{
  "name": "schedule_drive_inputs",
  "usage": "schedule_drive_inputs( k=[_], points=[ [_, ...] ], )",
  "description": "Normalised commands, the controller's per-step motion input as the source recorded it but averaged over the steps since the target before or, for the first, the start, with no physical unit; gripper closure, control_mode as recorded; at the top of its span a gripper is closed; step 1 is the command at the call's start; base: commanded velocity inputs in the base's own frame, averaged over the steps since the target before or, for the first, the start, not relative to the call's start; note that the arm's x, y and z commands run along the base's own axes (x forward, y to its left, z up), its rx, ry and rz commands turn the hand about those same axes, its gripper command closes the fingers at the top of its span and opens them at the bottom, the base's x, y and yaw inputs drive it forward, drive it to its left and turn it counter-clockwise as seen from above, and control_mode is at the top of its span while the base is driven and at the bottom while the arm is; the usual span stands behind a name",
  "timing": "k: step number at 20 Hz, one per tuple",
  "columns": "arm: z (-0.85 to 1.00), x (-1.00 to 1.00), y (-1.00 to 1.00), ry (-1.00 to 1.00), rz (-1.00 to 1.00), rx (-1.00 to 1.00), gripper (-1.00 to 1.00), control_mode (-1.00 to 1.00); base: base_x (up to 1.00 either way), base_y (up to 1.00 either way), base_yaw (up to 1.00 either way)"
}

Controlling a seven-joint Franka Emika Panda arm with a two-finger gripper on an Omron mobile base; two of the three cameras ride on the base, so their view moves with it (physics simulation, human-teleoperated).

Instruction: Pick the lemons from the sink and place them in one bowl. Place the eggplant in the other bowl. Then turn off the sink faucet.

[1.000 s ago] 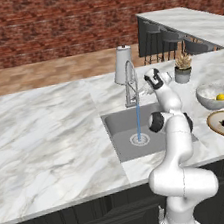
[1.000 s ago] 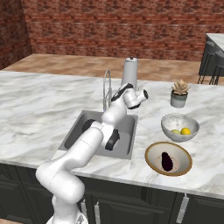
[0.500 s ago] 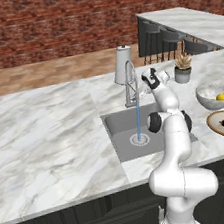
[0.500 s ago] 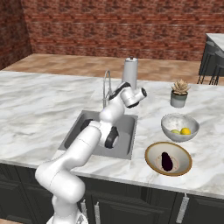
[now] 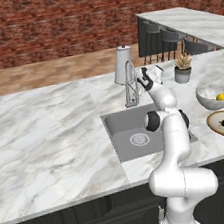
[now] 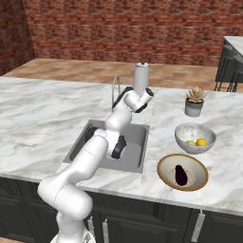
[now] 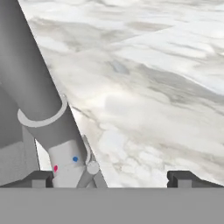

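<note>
Gripper [image 7: 111, 177] spread wide beside sink faucet [image 5: 130, 88] base, holding nothing; lemons [image 6: 198, 142] in grey bowl [image 6: 195, 138], eggplant [image 6: 181, 174] in tan bowl [image 6: 182, 172].

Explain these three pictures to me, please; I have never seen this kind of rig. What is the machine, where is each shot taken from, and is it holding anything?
It is a rendered kitchen with a white robot arm on a base. Two pictures come from cameras behind the arm, to its left and right; the third comes from a camera on its hand. The gripper is open, holds nothing, and sits beside the chrome faucet, whose base with a red and a blue dot shows close up in the hand view. No water stream shows under the spout. The grey sink looks empty. On the marble counter stand a speckled bowl with two lemons, a brown-rimmed cream bowl with the eggplant, and a small potted plant.
</note>
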Motion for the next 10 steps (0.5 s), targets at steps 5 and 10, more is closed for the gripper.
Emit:
schedule_drive_inputs(
  k=[5,10],
  points=[
    [0.01,0.00,0.26,-0.01,0.00,-0.04,-1.00,-1.00,0.00,0.00,0.00],
    [0.00,-0.33,0.08,-0.11,0.00,-0.01,-1.00,-1.00,0.00,0.00,0.00]
  ],
)
